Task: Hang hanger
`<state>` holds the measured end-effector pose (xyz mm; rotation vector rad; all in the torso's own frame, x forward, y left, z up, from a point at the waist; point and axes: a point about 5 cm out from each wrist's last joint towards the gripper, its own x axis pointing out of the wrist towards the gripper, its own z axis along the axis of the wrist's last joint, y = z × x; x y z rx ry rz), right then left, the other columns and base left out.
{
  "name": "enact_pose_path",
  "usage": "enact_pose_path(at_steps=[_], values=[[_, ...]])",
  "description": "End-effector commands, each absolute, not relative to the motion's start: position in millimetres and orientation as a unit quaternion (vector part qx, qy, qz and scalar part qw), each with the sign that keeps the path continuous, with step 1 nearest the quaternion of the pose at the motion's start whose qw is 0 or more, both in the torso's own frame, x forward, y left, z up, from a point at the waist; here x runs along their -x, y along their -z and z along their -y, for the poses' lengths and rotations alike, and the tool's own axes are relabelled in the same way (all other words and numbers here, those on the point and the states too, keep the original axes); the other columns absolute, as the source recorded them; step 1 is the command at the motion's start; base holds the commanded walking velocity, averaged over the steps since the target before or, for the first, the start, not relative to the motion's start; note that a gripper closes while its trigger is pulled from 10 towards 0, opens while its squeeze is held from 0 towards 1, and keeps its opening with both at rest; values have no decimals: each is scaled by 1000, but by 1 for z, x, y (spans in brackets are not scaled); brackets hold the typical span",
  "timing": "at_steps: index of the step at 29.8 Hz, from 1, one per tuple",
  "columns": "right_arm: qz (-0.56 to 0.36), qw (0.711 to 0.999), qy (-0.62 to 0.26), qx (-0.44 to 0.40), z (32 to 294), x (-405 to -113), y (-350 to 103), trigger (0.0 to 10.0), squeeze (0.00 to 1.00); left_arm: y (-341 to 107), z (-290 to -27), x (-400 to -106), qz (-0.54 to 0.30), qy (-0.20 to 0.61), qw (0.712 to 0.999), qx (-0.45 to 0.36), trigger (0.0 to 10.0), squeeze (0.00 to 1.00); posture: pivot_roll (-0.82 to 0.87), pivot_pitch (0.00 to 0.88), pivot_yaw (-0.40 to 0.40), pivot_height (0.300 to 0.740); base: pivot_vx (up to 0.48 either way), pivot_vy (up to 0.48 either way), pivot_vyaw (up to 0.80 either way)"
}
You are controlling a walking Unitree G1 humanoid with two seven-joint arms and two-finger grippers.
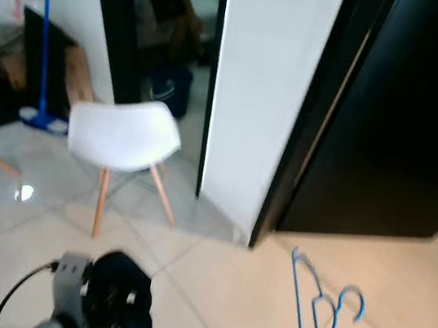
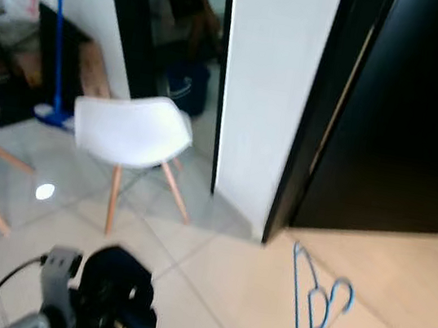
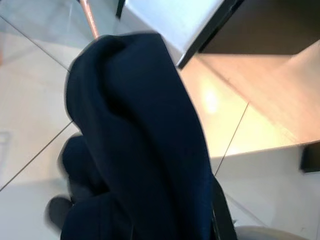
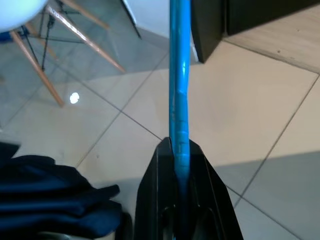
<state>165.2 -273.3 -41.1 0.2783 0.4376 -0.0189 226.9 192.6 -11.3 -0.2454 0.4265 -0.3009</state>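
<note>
A dark garment [image 1: 120, 302] hangs clamped in my left hand [image 1: 102, 311], short of the chair [image 1: 123, 135]. My right hand [image 4: 180, 165] pinches the blue hanger [image 1: 317, 311] upright, right of the chair. I judge I'm carrying; next, find a rail.

My head pair looks forward and down from standing height; both eyes share the white chair [image 1: 124, 135], the tiled floor [image 1: 208, 294] and the dark doorway. My left wrist camera sits very close behind a dark blue garment [image 3: 140, 150]. My right wrist camera looks along the right end effector [image 4: 179, 160], close on the blue hanger [image 4: 179, 75], floor beyond.
</note>
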Motion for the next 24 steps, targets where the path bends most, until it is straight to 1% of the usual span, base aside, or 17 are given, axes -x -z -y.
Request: enact_pose_path(at_steps=[1,24], values=[[-216,966,7,-143,270,-165,42,10000,0,14,-198,-222,-218,144,958,116,10000,0,9,52,-37,740,0,0,688],[-217,966,2,-143,270,-165,42,10000,0,15,-197,-222,-218,146,958,115,10000,0,8,55,-32,740,0,0,690]])
